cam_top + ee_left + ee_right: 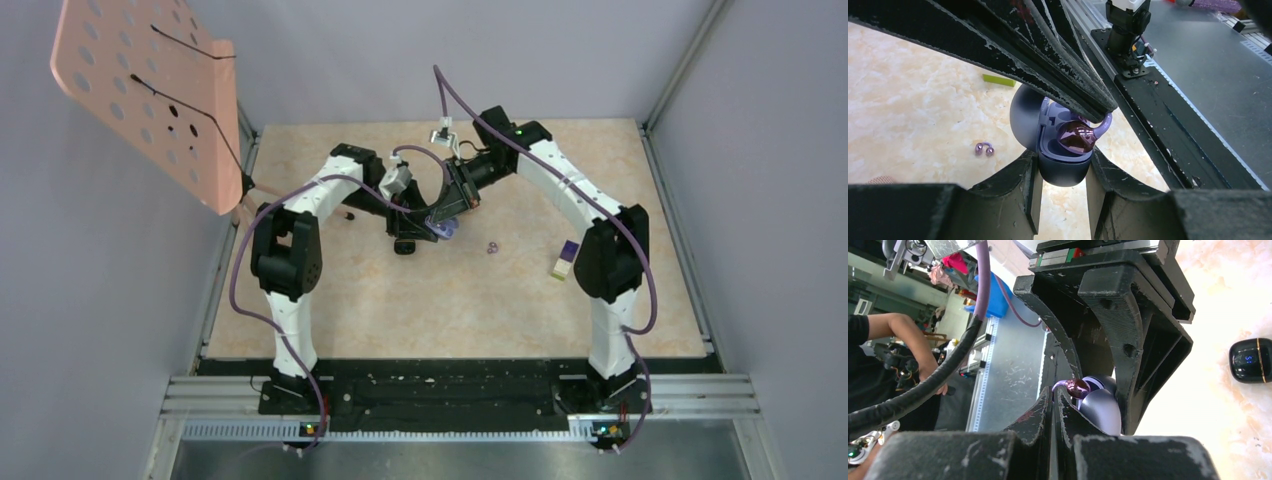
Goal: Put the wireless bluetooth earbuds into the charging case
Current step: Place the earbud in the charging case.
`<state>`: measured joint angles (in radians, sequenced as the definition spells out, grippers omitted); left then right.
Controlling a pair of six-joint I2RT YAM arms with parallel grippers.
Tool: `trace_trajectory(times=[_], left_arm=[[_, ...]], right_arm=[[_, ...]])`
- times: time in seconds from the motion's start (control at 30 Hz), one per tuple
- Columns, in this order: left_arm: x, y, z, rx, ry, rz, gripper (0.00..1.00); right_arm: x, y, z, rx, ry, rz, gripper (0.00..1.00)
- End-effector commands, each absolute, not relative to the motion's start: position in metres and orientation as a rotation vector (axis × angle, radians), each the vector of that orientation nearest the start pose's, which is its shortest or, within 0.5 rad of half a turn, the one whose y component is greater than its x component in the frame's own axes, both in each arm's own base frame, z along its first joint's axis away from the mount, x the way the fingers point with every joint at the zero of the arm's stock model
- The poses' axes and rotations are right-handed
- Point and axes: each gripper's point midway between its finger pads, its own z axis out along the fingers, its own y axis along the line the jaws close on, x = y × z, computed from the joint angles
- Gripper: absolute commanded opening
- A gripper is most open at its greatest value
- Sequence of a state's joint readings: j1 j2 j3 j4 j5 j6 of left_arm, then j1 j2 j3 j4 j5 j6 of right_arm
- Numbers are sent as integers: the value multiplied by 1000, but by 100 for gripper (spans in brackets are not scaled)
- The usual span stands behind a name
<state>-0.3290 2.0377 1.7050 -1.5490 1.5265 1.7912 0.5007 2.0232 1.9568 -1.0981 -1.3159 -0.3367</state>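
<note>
Your left gripper (1064,169) clamps the charging case (1060,175) between its fingers, and the right gripper (1101,111) pinches an earbud (1077,138) inside it. A second earbud (491,247) lies on the table (450,300) to their right, and a block (565,259) lies farther right.

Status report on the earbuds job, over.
Left gripper shut on charging case. Right gripper shut on purple earbud, at open case. Second earbud loose on table. Nothing blocking.

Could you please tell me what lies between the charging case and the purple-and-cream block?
A loose purple earbud lies there, nearer the charging case than the block; the top view shows it.
</note>
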Motion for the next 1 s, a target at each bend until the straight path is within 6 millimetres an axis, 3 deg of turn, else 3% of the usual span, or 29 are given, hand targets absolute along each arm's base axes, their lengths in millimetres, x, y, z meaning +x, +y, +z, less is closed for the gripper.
trace_trajectory(times=[0.0, 0.17, 0.97], left_arm=[[280, -284, 236, 1406, 1056, -1490, 0], [279, -283, 235, 1412, 1055, -1485, 0], [279, -283, 240, 1395, 1009, -1461, 0]], right_arm=[[276, 338, 258, -1246, 1915, 1799, 0], [284, 337, 250, -1191, 1987, 1772, 0], [286, 333, 239, -1106, 2059, 1836, 0]])
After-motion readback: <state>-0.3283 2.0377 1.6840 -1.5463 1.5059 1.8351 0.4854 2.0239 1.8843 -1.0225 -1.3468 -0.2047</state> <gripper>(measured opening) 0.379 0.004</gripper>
